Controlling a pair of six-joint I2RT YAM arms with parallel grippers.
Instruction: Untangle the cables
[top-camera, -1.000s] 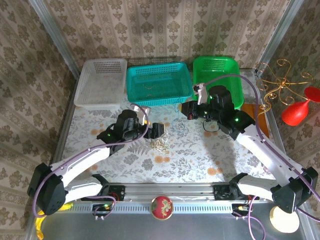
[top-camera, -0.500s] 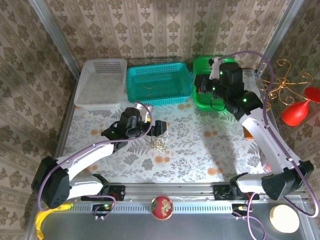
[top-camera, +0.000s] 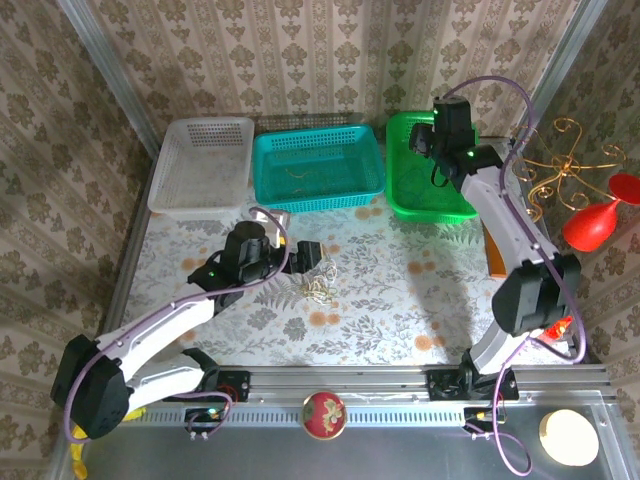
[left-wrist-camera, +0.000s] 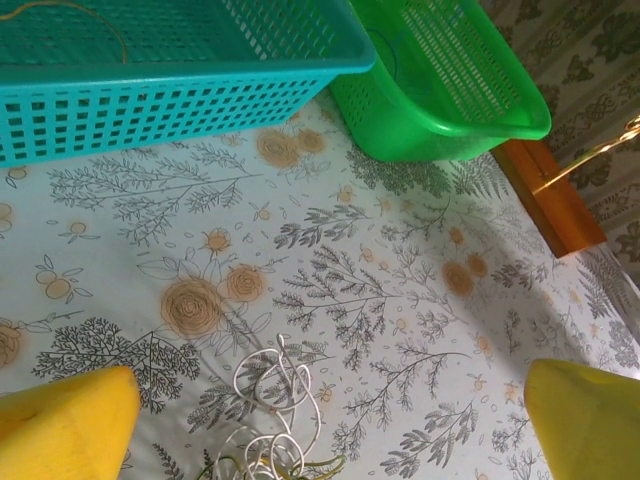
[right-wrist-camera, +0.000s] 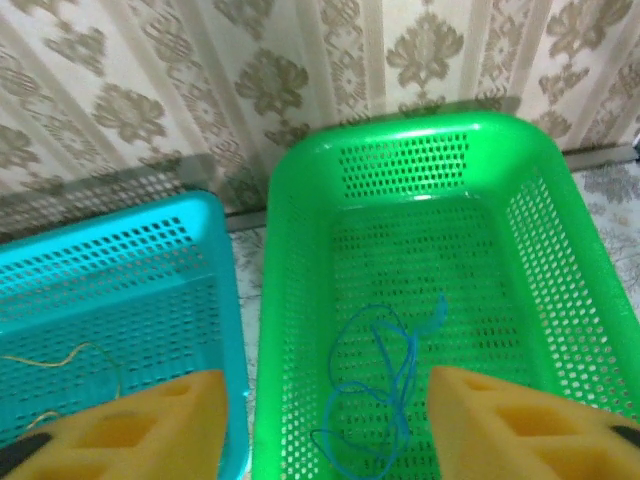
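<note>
You have a loose whitish clump of cables (left-wrist-camera: 272, 405) lying on the tabletop (left-wrist-camera: 420, 290), with a few greenish strands mixed in. A thin blue cable (right-wrist-camera: 398, 385) lies in loops inside the green basket (right-wrist-camera: 570, 270). A thin yellow cable (right-wrist-camera: 65, 358) lies inside the teal basket (right-wrist-camera: 140, 290).

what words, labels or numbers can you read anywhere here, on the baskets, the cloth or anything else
None: no legible text in any view.
The green basket, teal basket and white basket show plain mesh with no labels.
The tablecloth carries only a floral print.
</note>
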